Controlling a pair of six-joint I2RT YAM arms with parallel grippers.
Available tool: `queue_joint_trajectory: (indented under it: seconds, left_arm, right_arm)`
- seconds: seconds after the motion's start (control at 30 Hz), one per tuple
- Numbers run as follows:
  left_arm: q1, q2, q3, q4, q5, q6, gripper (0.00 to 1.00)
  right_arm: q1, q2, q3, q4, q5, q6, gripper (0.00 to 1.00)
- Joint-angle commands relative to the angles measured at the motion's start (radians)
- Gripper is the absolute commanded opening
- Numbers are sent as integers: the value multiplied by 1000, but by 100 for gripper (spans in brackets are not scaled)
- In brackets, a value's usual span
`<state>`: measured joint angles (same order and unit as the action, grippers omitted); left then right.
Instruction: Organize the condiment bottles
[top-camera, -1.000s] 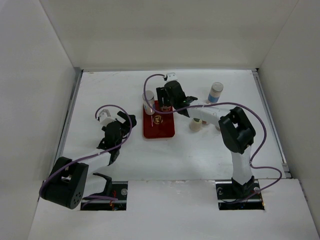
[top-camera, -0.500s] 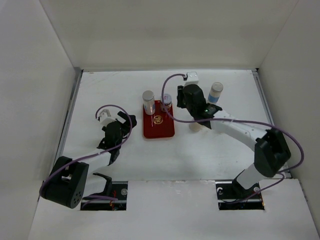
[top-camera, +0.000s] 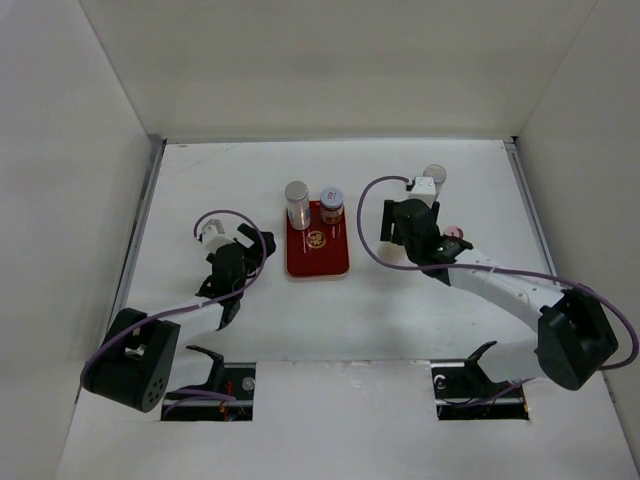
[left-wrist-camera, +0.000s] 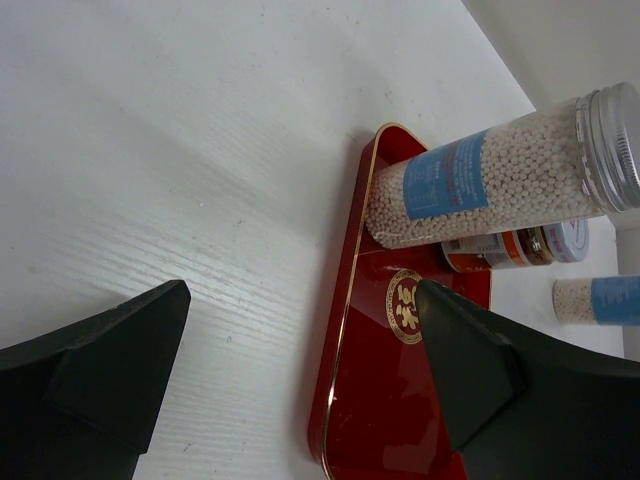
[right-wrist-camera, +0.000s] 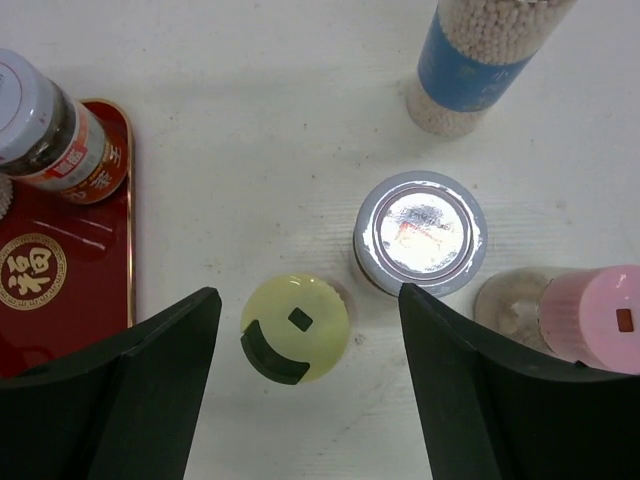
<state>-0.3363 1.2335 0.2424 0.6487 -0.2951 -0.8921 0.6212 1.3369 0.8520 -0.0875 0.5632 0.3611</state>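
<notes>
Two condiment bottles stand at the far end of the red tray (top-camera: 318, 262): a tall silver-capped one (top-camera: 296, 200) with a blue label and a short red-labelled one (top-camera: 331, 203). My right gripper (right-wrist-camera: 310, 300) hangs open right of the tray, straight above a yellow-capped bottle (right-wrist-camera: 295, 328) that sits between its fingers without touching them. Beside it stand a silver-capped bottle (right-wrist-camera: 420, 233), a pink-capped one (right-wrist-camera: 600, 320) and a blue-labelled one (right-wrist-camera: 475, 60). My left gripper (left-wrist-camera: 302, 295) is open and empty, low over the table by the tray's left edge (left-wrist-camera: 345, 330).
White walls enclose the table on the left, back and right. From above, my right arm (top-camera: 500, 285) hides the silver-capped bottle beside the yellow-capped one, and the yellow-capped bottle, the pink cap (top-camera: 455, 233) and the far bottle's top (top-camera: 436, 174) show.
My right gripper has left the short bottle standing on the tray, swung right and now hangs open over the yellow-capped bottle. The left arm has barely moved.
</notes>
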Motion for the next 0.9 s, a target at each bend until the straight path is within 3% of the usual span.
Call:
queue_joint_trajectory:
  seconds: [0.0,0.3,0.47,0.63,0.87]
  left_arm:
    - [-2,7,14,54,7,-8,100]
    - [4,-5,11,54,14,-8,100]
    - [6,3,11,54,11,-8,100]
    - [-3,1,12,54,2,-8,100]
    - [4,-6,8,54,-1,-8,100]
  right_arm:
    - [1,24,-1,17,-12,36,77]
    - [1,125,38,48,-29,30,62]
    - [13,107,48,52,-14,27,42]
    - [90,61,114,110,-22,-24,43]
    - [199,287,341,147,-85,-57,43]
